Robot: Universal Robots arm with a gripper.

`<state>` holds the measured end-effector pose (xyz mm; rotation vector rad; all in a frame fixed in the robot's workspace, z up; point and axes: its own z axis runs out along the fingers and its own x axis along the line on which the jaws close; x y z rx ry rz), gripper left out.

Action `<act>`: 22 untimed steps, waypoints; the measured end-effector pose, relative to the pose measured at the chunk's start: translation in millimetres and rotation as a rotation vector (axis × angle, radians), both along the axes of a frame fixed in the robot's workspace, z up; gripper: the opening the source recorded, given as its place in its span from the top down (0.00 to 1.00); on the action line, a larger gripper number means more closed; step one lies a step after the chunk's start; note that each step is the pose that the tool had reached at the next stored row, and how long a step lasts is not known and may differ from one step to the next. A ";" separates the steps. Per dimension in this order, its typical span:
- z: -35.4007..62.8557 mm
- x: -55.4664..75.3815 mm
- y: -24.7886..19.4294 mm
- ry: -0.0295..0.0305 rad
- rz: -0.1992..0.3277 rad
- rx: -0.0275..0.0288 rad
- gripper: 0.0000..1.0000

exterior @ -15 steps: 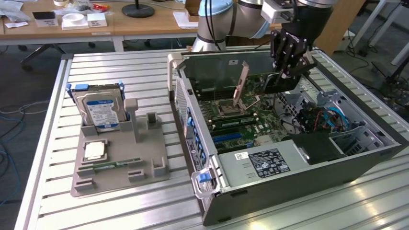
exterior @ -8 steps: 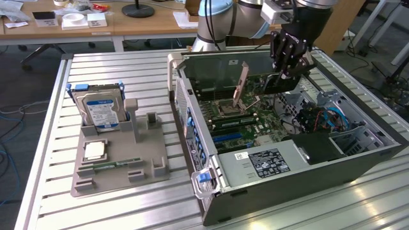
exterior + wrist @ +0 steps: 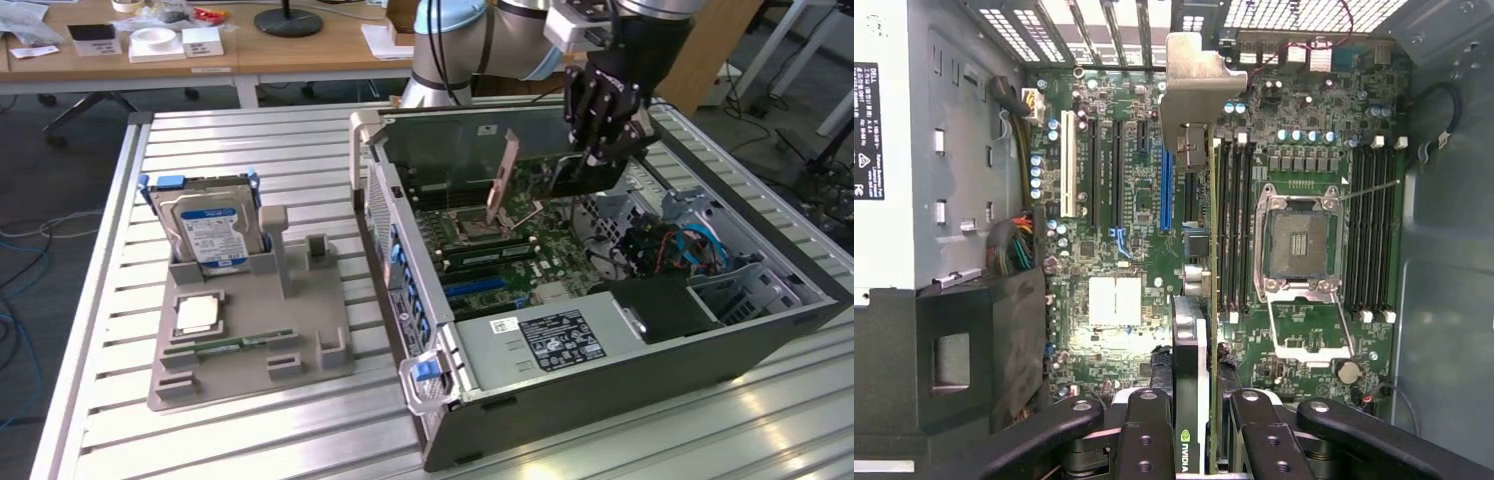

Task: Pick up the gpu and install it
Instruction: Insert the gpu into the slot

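Wrist view: gpu over motherboard, memory slots just beside.

A wooden desk stands behind the slatted metal table on a dark floor.

I work in a robotics lab: my ribbed aluminium worktop carries an opened grey computer tower, with cluttered wooden desks behind.

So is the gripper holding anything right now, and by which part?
The gripper holds the gpu, its fingers pressed on the card's two flat faces near the upper edge, away from the silver bracket.
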<state>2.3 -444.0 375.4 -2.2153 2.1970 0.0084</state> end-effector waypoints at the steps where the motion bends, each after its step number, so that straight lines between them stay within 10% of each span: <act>1: -0.7 0.0 0.0 -0.0008 0.000 0.0000 0.73; 22: -9.3 -16.3 0.0 -0.0074 -0.005 -0.0002 0.73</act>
